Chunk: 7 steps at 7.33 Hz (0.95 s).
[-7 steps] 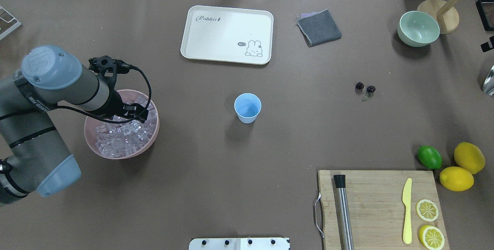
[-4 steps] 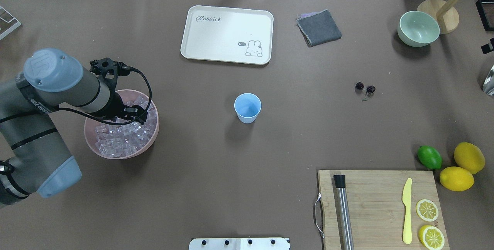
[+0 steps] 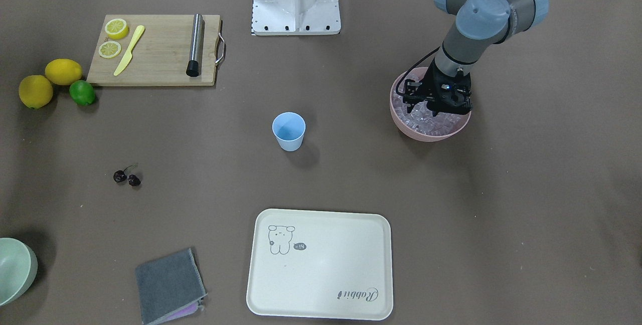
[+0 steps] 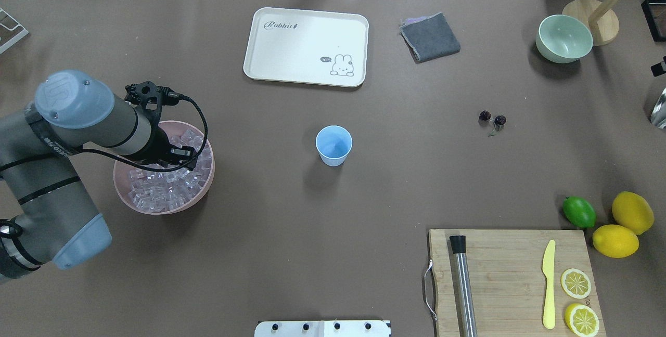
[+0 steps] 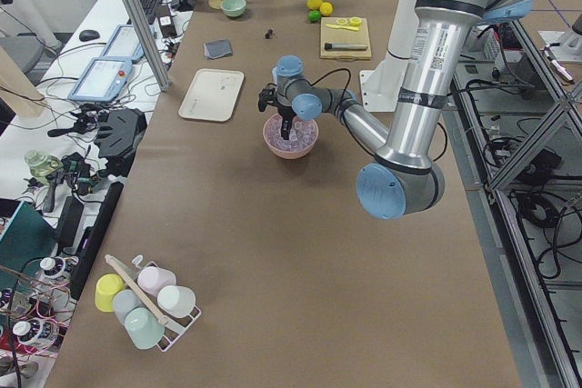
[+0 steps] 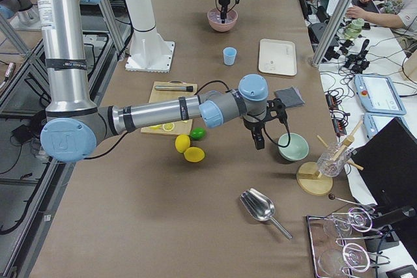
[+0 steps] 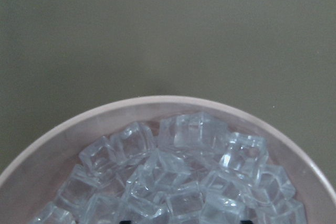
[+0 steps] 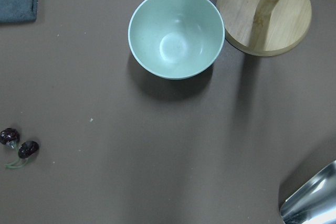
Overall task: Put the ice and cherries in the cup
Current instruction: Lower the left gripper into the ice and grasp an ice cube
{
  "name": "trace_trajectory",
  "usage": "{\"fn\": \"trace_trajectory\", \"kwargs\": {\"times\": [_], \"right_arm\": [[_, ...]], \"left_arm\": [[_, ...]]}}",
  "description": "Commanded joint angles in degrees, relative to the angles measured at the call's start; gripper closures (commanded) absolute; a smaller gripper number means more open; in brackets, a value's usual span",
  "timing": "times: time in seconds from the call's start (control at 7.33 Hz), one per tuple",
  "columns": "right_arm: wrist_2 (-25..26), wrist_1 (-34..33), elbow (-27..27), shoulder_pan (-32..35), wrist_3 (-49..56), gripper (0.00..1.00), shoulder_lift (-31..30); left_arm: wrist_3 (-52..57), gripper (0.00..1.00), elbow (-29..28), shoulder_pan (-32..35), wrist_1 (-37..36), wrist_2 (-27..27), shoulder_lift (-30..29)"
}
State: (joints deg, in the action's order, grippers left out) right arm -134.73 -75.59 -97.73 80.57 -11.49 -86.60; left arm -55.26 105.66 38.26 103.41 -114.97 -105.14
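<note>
Inside pink bowl [image 4: 156,210] rim, L tool [image 4: 183,157] at ice [image 4: 156,189].

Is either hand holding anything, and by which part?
Nothing seen held. The left hand sits among the ice in the pink bowl, jaws apart; the right hand is open and empty.

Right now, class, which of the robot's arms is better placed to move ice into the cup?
Left. The left gripper is down at the ice in the pink bowl, nearer the light blue cup; the right gripper hangs far off by the pale green bowl.
</note>
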Motion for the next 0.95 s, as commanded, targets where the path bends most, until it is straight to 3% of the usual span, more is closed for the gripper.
{"fn": "trace_trajectory", "kwargs": {"times": [0.0, 0.68, 0.82], "right_arm": [[0.0, 0.0, 0.0, 0.03, 0.06, 0.01, -0.06], [0.0, 0.0, -0.09, 0.03, -0.02, 0.01, -0.06], [0.0, 0.0, 0.08, 0.03, 0.06, 0.01, 0.03]], "left_arm": [[-0.02, 1.0, 0.16, -0.37, 0.21, 0.01, -0.32], [0.24, 1.0, 5.15, 1.63, -0.57, -0.69, -0.15], [0.5, 1.0, 5.26, 4.52, -1.02, -4.09, -1.63]]}}
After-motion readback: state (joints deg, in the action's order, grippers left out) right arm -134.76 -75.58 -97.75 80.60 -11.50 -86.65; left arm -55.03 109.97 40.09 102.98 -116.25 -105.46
